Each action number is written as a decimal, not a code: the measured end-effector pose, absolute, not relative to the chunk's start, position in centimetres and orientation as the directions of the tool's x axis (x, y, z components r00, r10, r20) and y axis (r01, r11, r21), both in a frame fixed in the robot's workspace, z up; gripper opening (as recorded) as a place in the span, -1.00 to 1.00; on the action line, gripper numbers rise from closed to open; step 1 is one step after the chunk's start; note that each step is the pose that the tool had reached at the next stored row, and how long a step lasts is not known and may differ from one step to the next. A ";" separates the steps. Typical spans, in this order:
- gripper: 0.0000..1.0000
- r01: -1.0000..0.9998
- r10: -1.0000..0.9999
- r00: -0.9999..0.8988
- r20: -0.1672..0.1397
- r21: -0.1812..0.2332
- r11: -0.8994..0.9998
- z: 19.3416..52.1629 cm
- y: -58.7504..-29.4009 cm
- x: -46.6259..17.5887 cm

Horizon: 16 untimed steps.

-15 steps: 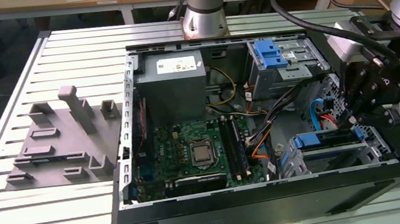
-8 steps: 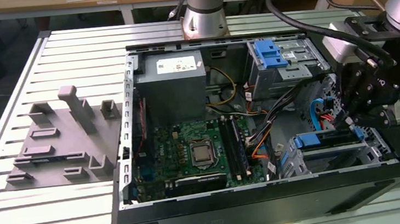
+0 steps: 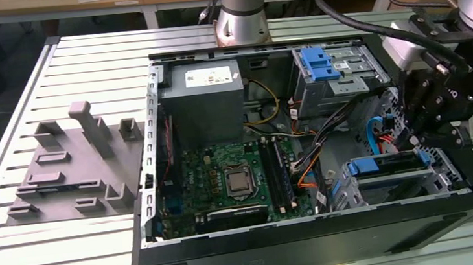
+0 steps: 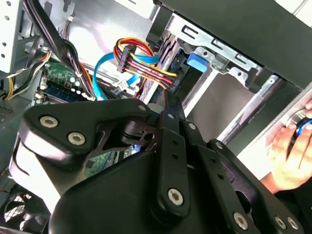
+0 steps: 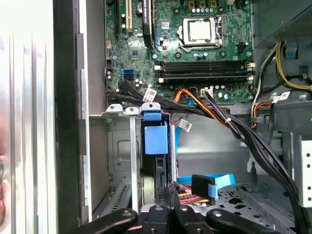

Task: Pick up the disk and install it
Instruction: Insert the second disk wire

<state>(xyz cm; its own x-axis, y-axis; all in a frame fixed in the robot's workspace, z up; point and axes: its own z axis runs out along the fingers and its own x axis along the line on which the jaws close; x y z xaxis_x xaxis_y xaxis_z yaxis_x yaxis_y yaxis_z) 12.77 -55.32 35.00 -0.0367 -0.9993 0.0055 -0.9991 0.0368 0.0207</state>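
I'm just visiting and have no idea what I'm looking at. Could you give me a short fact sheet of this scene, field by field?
setting: open computer case lying on a slatted metal table
robot: one arm, its gripper lowered inside the case at the exterior view's right
disk: blue-framed disk standing on edge in the metal drive cage, right under the gripper; blue frame also in the first wrist view
inside the case: green motherboard, grey power supply box, loose cables
beside the case: grey moulded holder
person: a hand at the case edge
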 end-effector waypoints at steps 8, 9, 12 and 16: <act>-0.79 -0.999 -0.999 -0.037 0.005 0.021 0.037 35.2 -55.3 11.9; -0.79 -0.999 -0.999 -0.037 0.005 0.021 0.037 35.2 -55.3 11.8; -0.79 -0.999 -0.999 -0.037 0.005 0.021 0.037 35.3 -55.3 11.7; -0.79 -0.999 -0.999 -0.037 0.005 0.021 0.037 35.8 -55.3 11.6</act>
<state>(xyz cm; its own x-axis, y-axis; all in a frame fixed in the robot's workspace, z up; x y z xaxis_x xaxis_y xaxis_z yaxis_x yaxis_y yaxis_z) 11.64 -55.32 35.77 -0.0367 -0.9993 0.0046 -0.9991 0.0368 0.0207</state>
